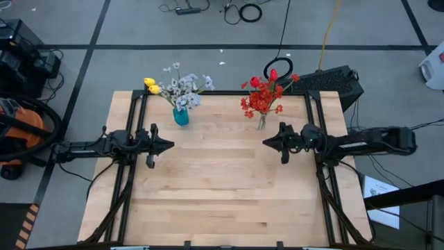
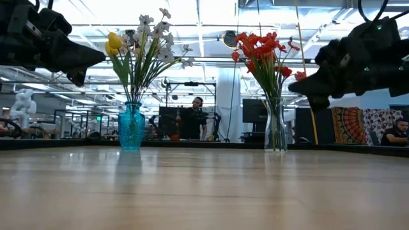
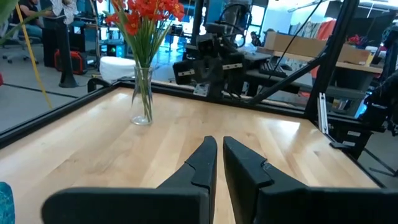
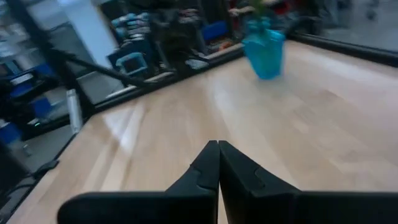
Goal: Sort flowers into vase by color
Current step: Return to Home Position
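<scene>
A blue vase [image 1: 180, 116] [image 2: 131, 128] stands at the table's far left and holds pale white-blue flowers [image 1: 184, 89] and yellow flowers [image 1: 150, 85] [image 2: 114, 43], their stems in its mouth. A clear glass vase [image 1: 261, 123] [image 3: 142, 96] at the far right holds the red flowers [image 1: 262, 96] [image 2: 263, 48]. My left gripper [image 1: 171, 146] [image 3: 219, 142] hovers level near the blue vase, fingers almost together, holding nothing. My right gripper [image 1: 265, 143] [image 4: 218, 144] hovers level near the glass vase, shut and empty, pointing toward the blue vase [image 4: 264, 53].
Bare wooden tabletop [image 1: 222, 187] lies between and in front of the two grippers. Black frame rails [image 1: 132, 118] run along the table's sides. A black case [image 1: 333, 83] sits beyond the far right corner. People [image 2: 192, 118] show in the room behind.
</scene>
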Tool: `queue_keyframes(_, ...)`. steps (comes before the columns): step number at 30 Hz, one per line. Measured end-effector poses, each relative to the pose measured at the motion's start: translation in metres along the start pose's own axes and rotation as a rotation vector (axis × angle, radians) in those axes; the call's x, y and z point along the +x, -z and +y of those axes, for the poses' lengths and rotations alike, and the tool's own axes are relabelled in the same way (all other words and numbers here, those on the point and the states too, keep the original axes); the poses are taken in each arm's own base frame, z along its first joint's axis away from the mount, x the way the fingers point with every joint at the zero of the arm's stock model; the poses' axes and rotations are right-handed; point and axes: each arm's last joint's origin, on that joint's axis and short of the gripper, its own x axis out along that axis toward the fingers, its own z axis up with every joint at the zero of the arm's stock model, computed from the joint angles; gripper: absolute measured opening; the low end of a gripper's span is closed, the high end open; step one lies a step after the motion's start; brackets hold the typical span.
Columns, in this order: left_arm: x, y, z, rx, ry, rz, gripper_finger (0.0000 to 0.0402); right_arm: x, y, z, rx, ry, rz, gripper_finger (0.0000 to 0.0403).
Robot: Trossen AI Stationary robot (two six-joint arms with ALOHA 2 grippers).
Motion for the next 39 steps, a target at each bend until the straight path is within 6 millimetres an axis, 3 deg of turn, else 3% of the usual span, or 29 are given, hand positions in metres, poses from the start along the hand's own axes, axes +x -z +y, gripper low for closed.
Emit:
queue_keyframes(9,0.0,0.0,0.0,0.0,0.001,-0.005,0.0034,-0.025,-0.007,0.001,-0.009,0.149,0.002,0.0)
queue_keyframes(21,0.0,-0.001,0.0,0.0,0.001,-0.006,0.0034,-0.055,-0.01,0.018,-0.077,0.077,-0.063,0.0)
queue_keyframes(29,0.0,-0.001,0.0,0.0,0.001,-0.007,0.0034,-0.061,-0.008,0.034,-0.139,-0.019,-0.094,0.0)
queue_keyframes(39,0.0,-0.001,0.0,0.0,0.0,-0.007,0.0034,-0.061,-0.007,0.036,-0.245,-0.029,-0.089,0.0)
